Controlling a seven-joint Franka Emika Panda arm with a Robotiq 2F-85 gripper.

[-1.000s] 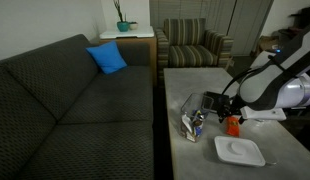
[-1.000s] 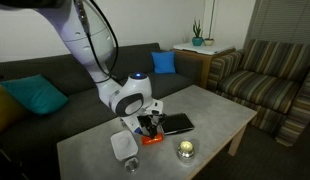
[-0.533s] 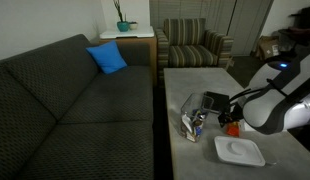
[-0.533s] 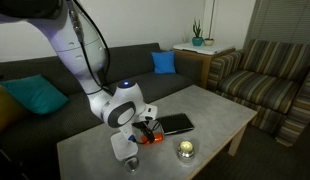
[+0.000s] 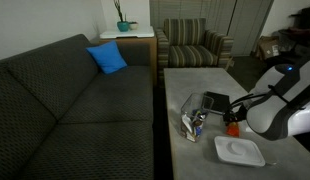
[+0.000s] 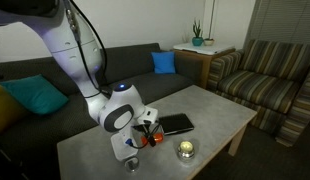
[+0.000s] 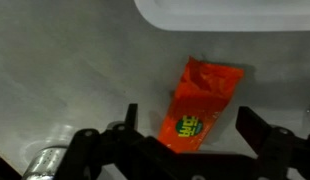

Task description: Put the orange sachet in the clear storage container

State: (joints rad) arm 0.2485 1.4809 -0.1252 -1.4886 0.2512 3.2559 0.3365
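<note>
The orange sachet (image 7: 202, 103) lies flat on the grey table, just below the white square plate (image 7: 225, 14). My gripper (image 7: 190, 125) is open and straddles the sachet's near end, with one finger (image 7: 130, 119) on each side and clear gaps between them and the packet. In both exterior views the gripper (image 5: 232, 118) (image 6: 145, 127) hangs low over the sachet (image 5: 233, 129) (image 6: 148, 133). The clear storage container (image 5: 193, 122) with mixed-colour items stands near the table edge facing the sofa; the round silver tin shows blurred at the wrist view's lower left (image 7: 40, 162).
A white square plate (image 5: 240, 151) (image 6: 121, 147) lies close to the sachet. A black tablet (image 5: 212, 100) (image 6: 176, 124) lies beyond the gripper. A round silver tin (image 6: 185, 150) sits near the table's edge. A dark sofa (image 5: 65, 100) runs along the table.
The arm has swung down and its body has shifted toward the plate side. The gripper has come lower over the sachet. The sachet has not moved.
</note>
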